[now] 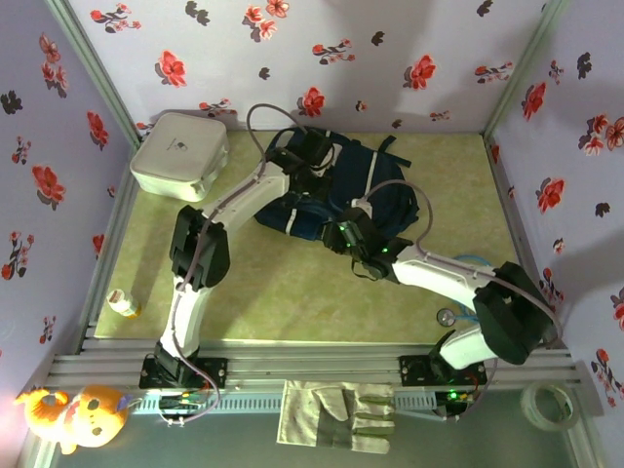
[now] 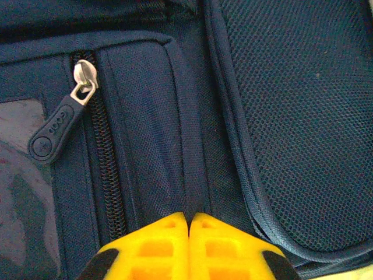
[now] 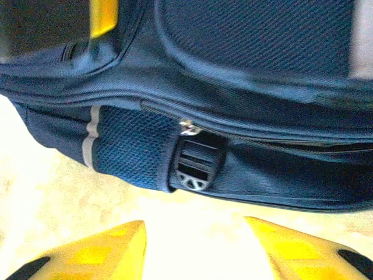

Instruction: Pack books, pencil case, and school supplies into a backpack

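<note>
closest to you, on the grey ledge in front of the rail, a pale canvas work glove (image 1: 336, 416) lies flat, with an orange-and-yellow plush toy (image 1: 73, 417) to its left and a clear roll of tape (image 1: 546, 406) to its right. just past the rail, a small white-and-yellow container (image 1: 125, 306) lies on the pale green table (image 1: 292, 292) near the left edge.

your right gripper (image 3: 195, 224) hovers over bare table, its yellow fingers (image 3: 111, 245) spread wide, released and holding nothing. just ahead of it is the side of the large navy-blue fabric backpack (image 1: 317, 210), with a black plastic buckle (image 3: 195, 169), a silver zip slider (image 3: 187, 127) and a grey stripe (image 3: 91, 143). the backpack lies in the middle of the table's far half.

your left gripper (image 2: 189, 219) is on top of it, fingers clenched tip to tip over the fabric, beside a closed zip with a navy rubber pull tab (image 2: 55, 128). you cannot tell whether any cloth is pinched.

farthest back, a white square box with rounded corners (image 1: 180, 156) sits in the far left corner.
</note>
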